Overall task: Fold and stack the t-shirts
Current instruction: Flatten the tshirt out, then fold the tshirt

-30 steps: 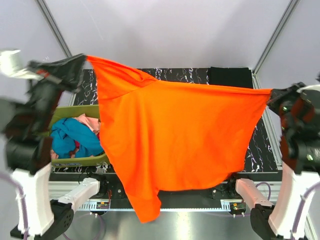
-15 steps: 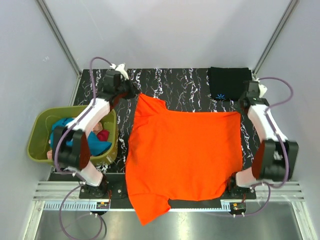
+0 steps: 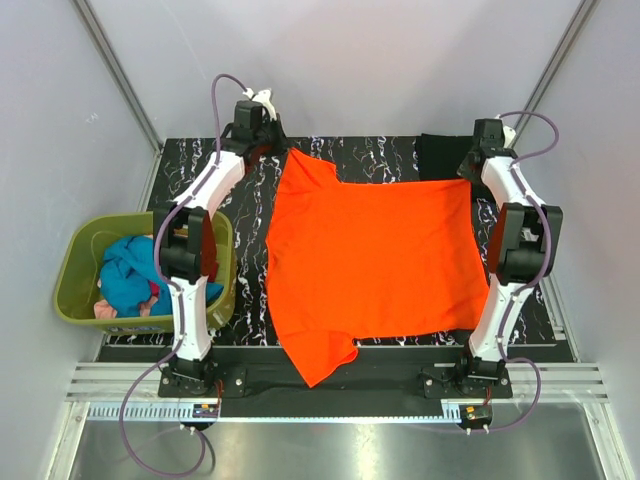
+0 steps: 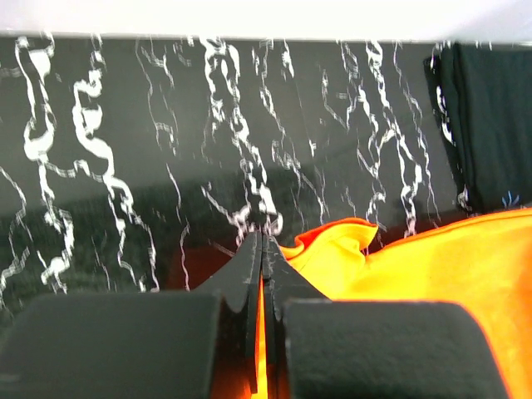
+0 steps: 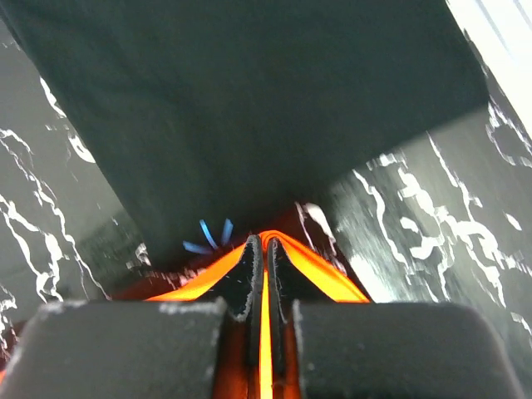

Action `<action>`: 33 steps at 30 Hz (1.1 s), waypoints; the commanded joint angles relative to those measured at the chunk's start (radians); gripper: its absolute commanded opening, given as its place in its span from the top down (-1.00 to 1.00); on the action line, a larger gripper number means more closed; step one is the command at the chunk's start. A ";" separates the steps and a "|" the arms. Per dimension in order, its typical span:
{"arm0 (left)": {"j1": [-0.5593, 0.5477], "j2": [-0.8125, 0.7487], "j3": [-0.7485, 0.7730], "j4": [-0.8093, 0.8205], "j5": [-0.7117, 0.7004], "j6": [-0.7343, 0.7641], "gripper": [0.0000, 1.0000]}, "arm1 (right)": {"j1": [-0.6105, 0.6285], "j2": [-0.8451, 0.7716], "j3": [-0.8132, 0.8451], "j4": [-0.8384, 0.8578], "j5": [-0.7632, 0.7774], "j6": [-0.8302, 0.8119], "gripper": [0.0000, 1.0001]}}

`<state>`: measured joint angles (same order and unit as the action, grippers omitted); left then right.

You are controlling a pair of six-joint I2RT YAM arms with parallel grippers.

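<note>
The bright orange t-shirt (image 3: 370, 260) is held spread over the black marbled table (image 3: 190, 170), one sleeve hanging toward the near edge. My left gripper (image 3: 283, 152) is shut on its far left corner; in the left wrist view (image 4: 263, 243) orange cloth (image 4: 399, 266) shows between the closed fingers. My right gripper (image 3: 470, 176) is shut on the far right corner (image 5: 264, 246), with the orange edge (image 5: 320, 264) pinched there. A folded black t-shirt (image 3: 445, 155) with a light-blue mark (image 5: 208, 237) lies just beyond the right gripper.
An olive-green basket (image 3: 75, 245) at the left table edge holds teal (image 3: 125, 275), pink (image 3: 105, 310) and red (image 3: 155, 290) shirts. Both arms stretch to the table's far edge. The black shirt (image 4: 490, 125) sits at the far right corner.
The orange shirt was held high in the air, then lowered and carried toward the far edge. Its far edge is still raised above the table, both grippers still holding its corners.
</note>
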<state>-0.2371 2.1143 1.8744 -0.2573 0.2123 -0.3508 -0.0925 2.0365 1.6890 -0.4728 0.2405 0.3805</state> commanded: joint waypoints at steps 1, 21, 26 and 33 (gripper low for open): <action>0.016 0.058 0.126 -0.020 -0.019 0.029 1.00 | -0.004 0.066 0.115 -0.038 -0.018 -0.046 1.00; -0.047 -0.278 -0.251 -0.051 -0.024 0.006 1.00 | -0.027 -0.054 0.055 -0.216 -0.058 -0.005 1.00; -0.050 -0.395 -0.328 -0.129 -0.040 0.021 1.00 | -0.044 -0.108 -0.020 -0.248 -0.061 -0.012 1.00; -0.079 -0.525 -0.501 -0.134 -0.044 -0.008 1.00 | -0.052 -0.154 -0.086 -0.282 -0.093 -0.014 1.00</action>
<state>-0.2989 1.6371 1.4143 -0.3988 0.1902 -0.3447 -0.1425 1.9408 1.6268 -0.7311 0.1680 0.3626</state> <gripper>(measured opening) 0.005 0.014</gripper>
